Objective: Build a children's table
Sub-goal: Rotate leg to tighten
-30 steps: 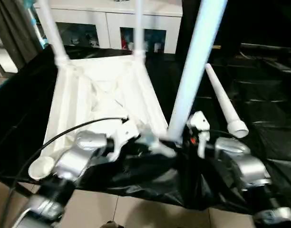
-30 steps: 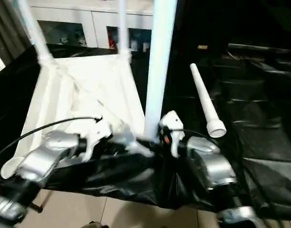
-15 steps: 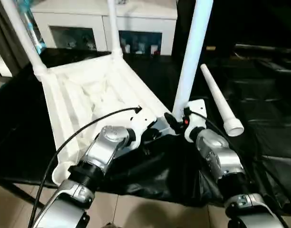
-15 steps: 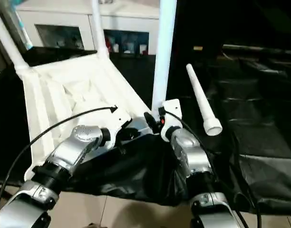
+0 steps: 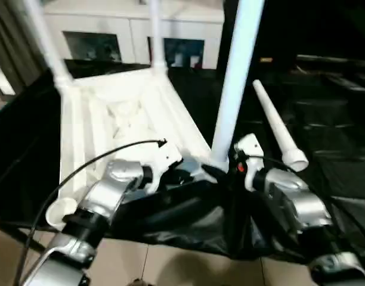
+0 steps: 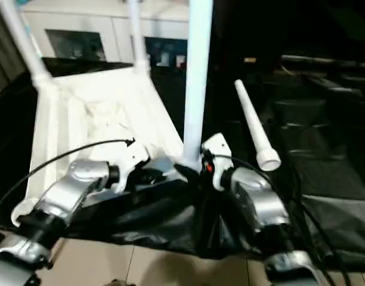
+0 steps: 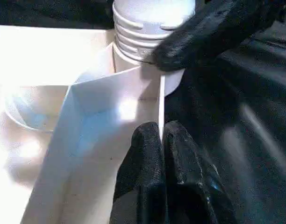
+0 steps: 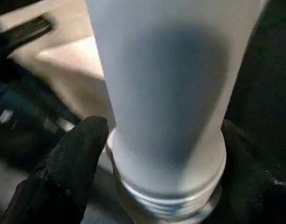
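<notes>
A crinkled glossy black plastic sheet (image 5: pixel 325 179) covers the work surface, with pale floor tiles (image 5: pixel 158 265) below its near edge and a white cabinet with glass-fronted compartments (image 5: pixel 129 36) against the back of the room. On the sheet lies the small all-white plastic children's table (image 5: pixel 123 119), upside down, its ribbed underside facing up. Two slim round legs (image 5: pixel 155 36) stand in the far corner sockets, and a thicker smooth pale leg (image 5: pixel 236 77) rises from the near right corner, where threaded ridges show above the socket. The near left socket (image 5: pixel 58 210) is an open round cup. A fourth tapering white leg (image 5: pixel 278 128) lies loose on the sheet just beside the table, wide end toward the robot. The left gripper (image 7: pixel 159 140) has its black fingers pressed together on the thin edge of the tabletop near that corner. The right gripper (image 8: pixel 161 154) has its fingers spread on either side of the upright leg's base.
</notes>
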Motion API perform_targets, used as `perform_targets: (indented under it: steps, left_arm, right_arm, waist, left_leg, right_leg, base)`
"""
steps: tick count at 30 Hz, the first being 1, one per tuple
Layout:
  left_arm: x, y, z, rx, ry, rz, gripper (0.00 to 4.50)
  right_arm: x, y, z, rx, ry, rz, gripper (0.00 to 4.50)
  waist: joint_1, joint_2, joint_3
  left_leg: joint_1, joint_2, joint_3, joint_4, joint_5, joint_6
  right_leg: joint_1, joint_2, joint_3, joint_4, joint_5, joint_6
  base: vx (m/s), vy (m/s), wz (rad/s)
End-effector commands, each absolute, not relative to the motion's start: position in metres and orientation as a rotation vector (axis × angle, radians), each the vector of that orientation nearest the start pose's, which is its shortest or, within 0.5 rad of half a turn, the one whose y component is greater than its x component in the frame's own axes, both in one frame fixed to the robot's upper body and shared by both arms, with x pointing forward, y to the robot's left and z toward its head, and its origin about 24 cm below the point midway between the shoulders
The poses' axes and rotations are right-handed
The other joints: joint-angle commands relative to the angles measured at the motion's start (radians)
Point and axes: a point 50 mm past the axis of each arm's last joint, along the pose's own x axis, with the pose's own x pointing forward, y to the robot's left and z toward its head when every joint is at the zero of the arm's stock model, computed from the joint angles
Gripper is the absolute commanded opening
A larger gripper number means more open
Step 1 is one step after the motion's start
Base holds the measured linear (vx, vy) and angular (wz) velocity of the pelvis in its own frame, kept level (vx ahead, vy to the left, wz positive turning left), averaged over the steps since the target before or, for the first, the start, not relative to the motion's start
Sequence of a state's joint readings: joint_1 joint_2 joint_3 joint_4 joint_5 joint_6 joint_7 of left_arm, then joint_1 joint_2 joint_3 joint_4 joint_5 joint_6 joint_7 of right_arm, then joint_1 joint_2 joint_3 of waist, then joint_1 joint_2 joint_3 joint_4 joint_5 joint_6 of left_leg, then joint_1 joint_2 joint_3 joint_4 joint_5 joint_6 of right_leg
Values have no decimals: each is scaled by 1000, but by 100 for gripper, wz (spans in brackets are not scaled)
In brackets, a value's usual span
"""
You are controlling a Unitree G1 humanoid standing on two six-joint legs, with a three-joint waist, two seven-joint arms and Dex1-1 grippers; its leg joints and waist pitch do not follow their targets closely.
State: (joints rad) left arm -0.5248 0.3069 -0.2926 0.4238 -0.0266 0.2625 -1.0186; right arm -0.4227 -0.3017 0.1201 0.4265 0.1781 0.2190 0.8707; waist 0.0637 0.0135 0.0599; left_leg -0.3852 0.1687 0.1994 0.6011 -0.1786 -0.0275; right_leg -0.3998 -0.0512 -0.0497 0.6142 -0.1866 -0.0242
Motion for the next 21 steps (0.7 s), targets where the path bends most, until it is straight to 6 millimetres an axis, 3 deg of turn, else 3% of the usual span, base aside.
perform_targets:
  steps: [1, 6, 7, 9, 15, 16, 20, 21]
  left_arm:
    - [307, 101, 66, 248, 323, -1290, 0]
    - [304, 110, 66, 246, 334, -1324, 0]
    - [303, 112, 66, 251, 339, -1325, 0]
    - [303, 115, 65, 253, 344, -1326, 0]
    - [301, 118, 65, 252, 351, -1325, 0]
    - [301, 118, 64, 251, 350, -1323, 0]
    - [302, 116, 63, 252, 347, -1306, 0]
    - [303, 115, 63, 261, 347, -1288, 0]
  right_arm:
    - [303, -143, 47, -70, 310, 1010, 373]
    - [299, -151, 50, -72, 315, 1041, 373]
    - [299, -152, 50, -71, 316, 1043, 350]
    - [299, -151, 50, -68, 315, 1046, 350]
    - [297, -145, 48, -57, 314, 1062, 294]
    - [296, -144, 47, -50, 319, 1069, 287]
    - [294, -142, 43, -45, 327, 1069, 281]
    - [295, -141, 41, -43, 332, 1049, 279]
  waist:
    - [5, -14, -65]
    - [9, -12, -66]
    - [11, -11, -67]
    - [13, -12, -66]
    - [19, -12, -67]
    - [18, -18, -67]
    - [19, -15, -65]
    - [19, -20, -66]
  left_leg:
    - [21, 68, -33, -67, -178, 65]
    - [22, 69, -33, -67, -174, 66]
    - [21, 68, -32, -66, -166, 67]
    - [21, 68, -32, -66, -164, 66]
    - [21, 69, -33, -67, -164, 58]
    - [21, 69, -32, -68, -164, 59]
    - [22, 69, -32, -68, -173, 55]
    - [22, 68, -32, -68, -174, 54]
  right_leg:
    - [42, -100, 51, -84, -260, -189]
    - [42, -101, 51, -83, -245, -195]
    - [42, -100, 50, -82, -237, -197]
    - [42, -100, 50, -81, -234, -198]
    - [42, -102, 49, -80, -238, -195]
    - [42, -101, 49, -80, -239, -194]
    - [40, -102, 50, -83, -263, -186]
    - [41, -102, 50, -83, -268, -184]
  base:
    - [0, 0, 0]
    - [0, 0, 0]
    - [0, 0, 0]
    - [0, 0, 0]
    - [0, 0, 0]
    - [0, 0, 0]
    - [0, 0, 0]
    - [0, 0, 0]
